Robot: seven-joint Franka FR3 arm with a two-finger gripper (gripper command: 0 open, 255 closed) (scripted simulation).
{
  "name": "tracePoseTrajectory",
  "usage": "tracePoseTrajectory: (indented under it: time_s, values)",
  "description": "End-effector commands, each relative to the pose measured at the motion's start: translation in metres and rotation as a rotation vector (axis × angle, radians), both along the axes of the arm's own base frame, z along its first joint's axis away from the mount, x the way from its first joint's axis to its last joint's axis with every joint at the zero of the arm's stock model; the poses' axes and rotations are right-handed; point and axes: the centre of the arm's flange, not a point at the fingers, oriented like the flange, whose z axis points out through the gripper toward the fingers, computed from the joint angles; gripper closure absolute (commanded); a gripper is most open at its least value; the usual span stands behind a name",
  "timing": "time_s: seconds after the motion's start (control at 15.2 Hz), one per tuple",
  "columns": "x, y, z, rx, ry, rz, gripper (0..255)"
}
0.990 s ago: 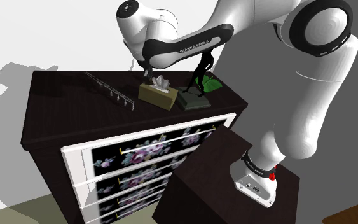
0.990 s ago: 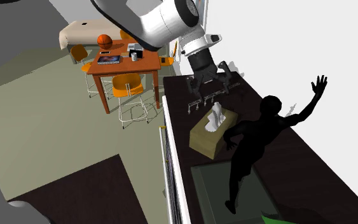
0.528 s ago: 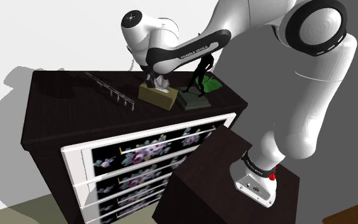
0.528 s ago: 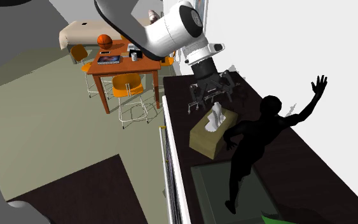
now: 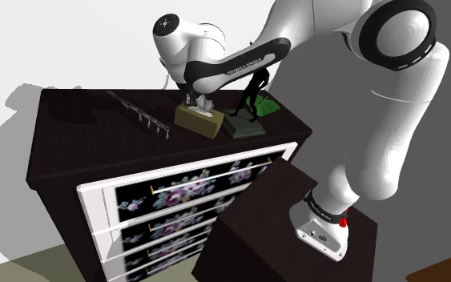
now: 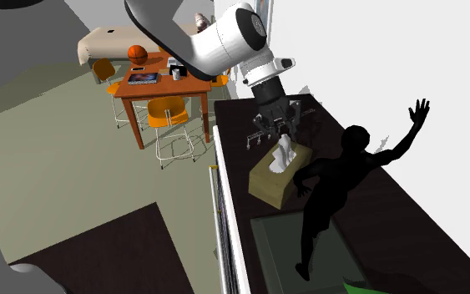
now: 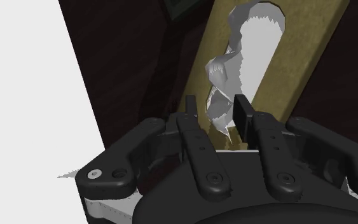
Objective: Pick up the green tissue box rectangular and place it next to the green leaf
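White arm (image 5: 233, 64) bends down over the olive tissue box (image 6: 268, 181), jaws pinching its white tissue (image 7: 220, 102).

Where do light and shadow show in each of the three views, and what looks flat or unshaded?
Shoulder view: a soft grey shadow lies on the white area at that view's left of the dresser. Second exterior view: the figurine is a flat black shape with no shading. Wrist view: the tissue is bright white on one side, grey on the other.
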Motion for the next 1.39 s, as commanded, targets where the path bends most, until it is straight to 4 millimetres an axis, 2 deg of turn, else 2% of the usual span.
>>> tracePoseTrajectory:
  time_s: [0.0,0.46,1.32]
  values:
    - [0.0,0.0,0.0,0.0,0.0,0.0,255]
    - [0.0,0.0,0.0,0.0,0.0,0.0,255]
    - [0.0,0.0,0.069,0.0,0.0,0.0,255]
